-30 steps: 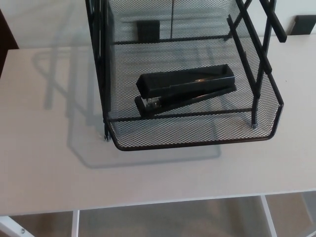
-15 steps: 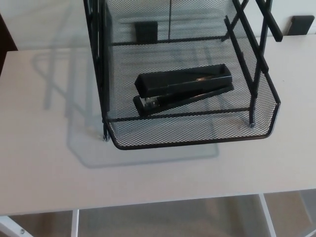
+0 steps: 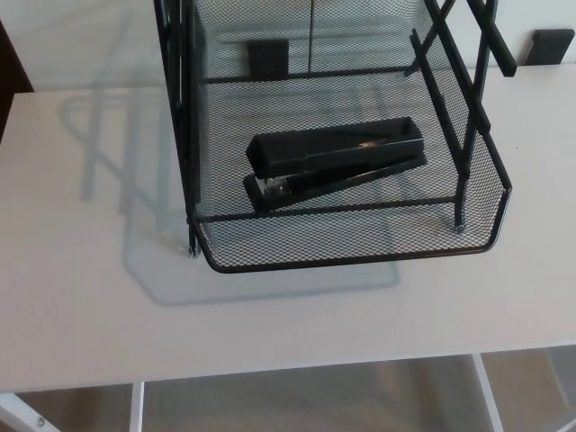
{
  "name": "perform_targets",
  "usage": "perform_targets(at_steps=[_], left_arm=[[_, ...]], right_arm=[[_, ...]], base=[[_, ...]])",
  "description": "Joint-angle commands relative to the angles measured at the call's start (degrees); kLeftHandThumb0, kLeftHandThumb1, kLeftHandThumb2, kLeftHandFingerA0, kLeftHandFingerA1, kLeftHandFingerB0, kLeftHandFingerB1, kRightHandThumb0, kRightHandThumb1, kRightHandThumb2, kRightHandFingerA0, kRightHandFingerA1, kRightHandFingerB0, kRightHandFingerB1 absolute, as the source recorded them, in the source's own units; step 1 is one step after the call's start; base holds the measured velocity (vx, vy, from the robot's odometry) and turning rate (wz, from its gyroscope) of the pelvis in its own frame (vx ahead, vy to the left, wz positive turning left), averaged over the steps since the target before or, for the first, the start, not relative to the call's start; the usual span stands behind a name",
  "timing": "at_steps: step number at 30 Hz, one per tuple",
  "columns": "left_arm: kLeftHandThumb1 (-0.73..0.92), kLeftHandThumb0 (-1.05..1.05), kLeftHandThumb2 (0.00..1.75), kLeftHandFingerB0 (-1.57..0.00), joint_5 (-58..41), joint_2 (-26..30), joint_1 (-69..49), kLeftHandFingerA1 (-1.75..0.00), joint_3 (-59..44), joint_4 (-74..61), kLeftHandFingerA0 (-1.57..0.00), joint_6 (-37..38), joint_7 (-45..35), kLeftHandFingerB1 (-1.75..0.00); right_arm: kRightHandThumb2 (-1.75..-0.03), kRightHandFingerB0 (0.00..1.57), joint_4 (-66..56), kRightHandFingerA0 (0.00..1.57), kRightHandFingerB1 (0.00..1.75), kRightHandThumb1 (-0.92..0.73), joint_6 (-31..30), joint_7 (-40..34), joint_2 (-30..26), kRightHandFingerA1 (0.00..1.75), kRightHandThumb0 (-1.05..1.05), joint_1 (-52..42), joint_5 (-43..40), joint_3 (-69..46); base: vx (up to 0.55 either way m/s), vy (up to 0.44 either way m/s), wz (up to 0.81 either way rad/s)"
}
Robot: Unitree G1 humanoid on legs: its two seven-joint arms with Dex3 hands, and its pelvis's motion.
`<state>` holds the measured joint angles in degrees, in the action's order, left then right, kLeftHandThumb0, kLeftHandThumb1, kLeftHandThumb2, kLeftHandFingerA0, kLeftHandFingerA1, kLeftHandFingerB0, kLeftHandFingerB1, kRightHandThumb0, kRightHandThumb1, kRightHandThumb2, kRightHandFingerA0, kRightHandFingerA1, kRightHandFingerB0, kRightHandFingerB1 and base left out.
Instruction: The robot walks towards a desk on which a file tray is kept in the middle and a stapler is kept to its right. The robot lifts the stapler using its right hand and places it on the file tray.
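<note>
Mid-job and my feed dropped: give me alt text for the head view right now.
A black stapler lies flat inside the bottom shelf of a black wire-mesh file tray, its length running left to right. The tray stands on a white desk; neither robot hand is in view.

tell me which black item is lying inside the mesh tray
The stapler, lying on the file tray's mesh floor. The two small black blocks are outside it at the back, one behind the mesh, one far right.
</note>
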<state>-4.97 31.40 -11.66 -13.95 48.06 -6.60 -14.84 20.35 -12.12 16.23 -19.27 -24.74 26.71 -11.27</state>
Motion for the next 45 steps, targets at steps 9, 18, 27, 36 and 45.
perform_targets(at_steps=[9, 18, 27, 36, 45], left_arm=[[0.85, -0.57, 0.66, -0.25, 1.6, 1.7, 1.8, -0.51, 1.9, 4.3, -0.41, -0.4, -1.5, -0.40], [0.88, -0.56, 0.66, -0.31, 3.1, 3.1, 4.0, -0.48, 5.5, 7.6, -0.47, -1.4, -3.2, -0.38], [0.88, -0.57, 0.66, -0.30, 3.7, 3.8, 5.4, -0.49, 6.7, 11.3, -0.48, 1.4, -4.5, -0.38], [0.71, -0.59, 0.98, -0.30, 0.6, 2.7, 2.8, -0.61, 2.5, 7.1, -0.45, 2.3, -2.3, -0.53], [0.87, -0.55, 0.66, -0.25, -5.7, -2.0, 0.2, -0.50, -11.4, -2.4, -0.43, 1.9, 0.6, -0.39]], right_arm=[[-1.04, 0.00, 13.2, 0.29, 0.23, -0.68, 7.2, 5.5, -9.5, 0.61, -0.72, 11.6, -9.8, 1.5], [-0.66, 0.05, 20.3, 0.37, 0.19, -0.84, 11.4, 1.9, -14.2, 0.47, -0.69, 16.6, -11.9, -0.4], [-0.67, 0.04, 21.5, 0.35, 0.18, -0.84, 12.7, 0.9, -14.3, 0.45, -0.66, 16.7, -12.7, 0.5], [-1.02, 0.01, 23.1, 0.38, 0.22, -0.67, 14.8, -2.9, -14.6, 0.62, -0.71, 16.6, -13.2, -0.1], [-0.95, 0.05, 26.1, 0.30, 0.23, -0.58, 19.7, -6.5, -11.5, 0.61, -0.72, 19.4, -23.0, -11.0]], base=[[0.00, 0.000, 0.00], [0.00, 0.000, 0.00], [0.00, 0.000, 0.00], [0.00, 0.000, 0.00], [0.00, 0.000, 0.00]])
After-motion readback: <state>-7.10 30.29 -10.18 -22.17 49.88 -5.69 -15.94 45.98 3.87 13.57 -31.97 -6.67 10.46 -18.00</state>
